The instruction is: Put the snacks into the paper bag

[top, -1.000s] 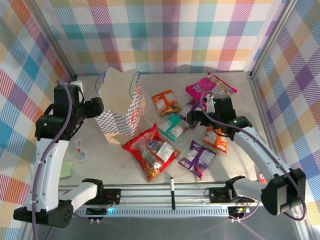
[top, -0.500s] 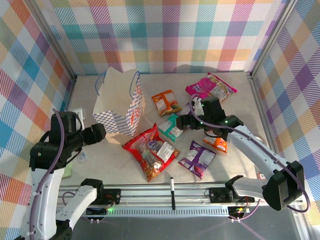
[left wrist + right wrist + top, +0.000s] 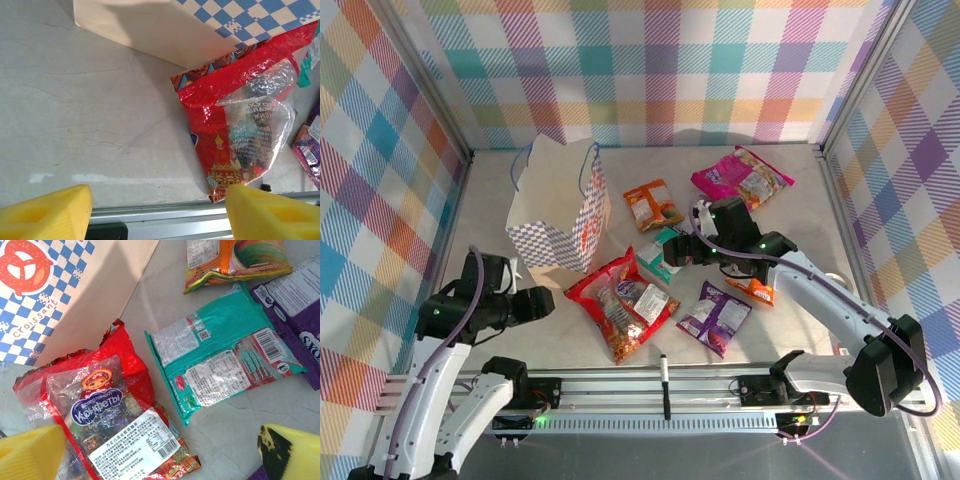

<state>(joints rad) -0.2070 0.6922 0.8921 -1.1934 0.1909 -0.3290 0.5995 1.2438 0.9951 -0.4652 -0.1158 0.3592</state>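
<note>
Nearest, by the rail: a black pen (image 3: 663, 378).

Near left: left gripper (image 3: 157, 195), up above the table (image 3: 485, 205). Jaws part open, nothing between them. Faces right, toward the red packet (image 3: 622, 305).

Middle: red packet, flat on the table, its far end just beside the bag (image 3: 560, 215).

Right of the red packet: a purple packet (image 3: 715, 318). A bit farther right, the near orange packet (image 3: 752, 288), partly hidden under the right arm.

Farther back: right gripper (image 3: 160, 435), up above the red packet and the teal packet (image 3: 220, 357). Jaws wide, holding nothing.

Farther still: the far orange packet (image 3: 653, 203), then the pink packet (image 3: 743, 175) at far right.

Far left of the packets: the bag, checked side and blue cord handles showing. All these packets out on the table, not in the bag.
</note>
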